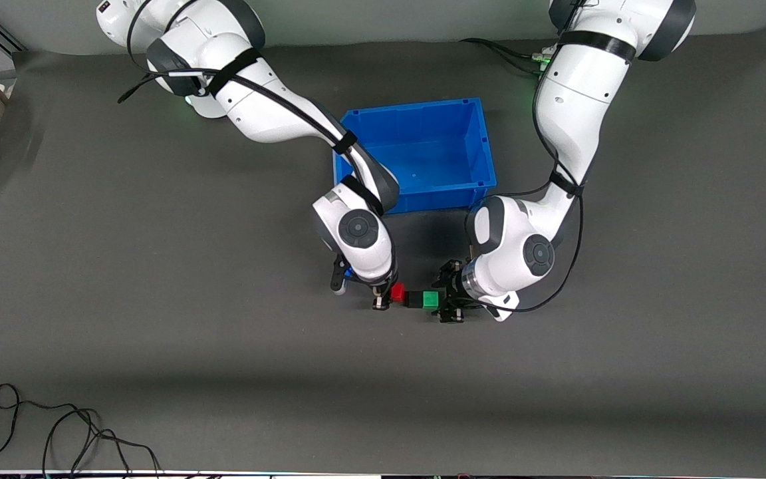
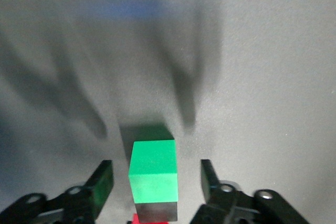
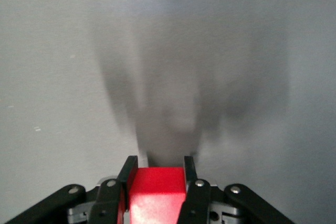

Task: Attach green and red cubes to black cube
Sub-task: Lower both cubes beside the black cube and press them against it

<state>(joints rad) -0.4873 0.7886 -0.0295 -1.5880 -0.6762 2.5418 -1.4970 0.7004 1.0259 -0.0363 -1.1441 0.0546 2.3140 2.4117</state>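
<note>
Green, black and red, three small matte cubes sit joined in one short row above the dark grey table mat [image 1: 157, 372], just nearer the front camera than the open blue plastic bin [image 1: 423, 120]. The small green cube [image 1: 430, 299] is at the left arm's end of the row, the small plain black cube [image 1: 415, 299] is in the middle, and the small red cube [image 1: 397, 293] is at the right arm's end, each touching its neighbour.

The right gripper [image 3: 157, 174], black and two-fingered, is pinched on the red cube [image 3: 156, 192]; in the right wrist view its fingers press against two sides of that cube. In the front view the right gripper [image 1: 383, 296] stands at the red end of the row.

The left gripper [image 2: 157, 179] is at the green end, its fingers spread, with a clear gap between each finger and the green cube [image 2: 152, 169]. The cube lies between them without touching either. In the left wrist view a dark face of the black cube [image 2: 155, 211] shows directly past the green one, and a sliver of red just past that. In the front view the left gripper [image 1: 448, 296] sits just beside the green cube.

A loose black cable [image 1: 57, 432] lies on the mat, well apart from both grippers and close to the front camera's edge.
</note>
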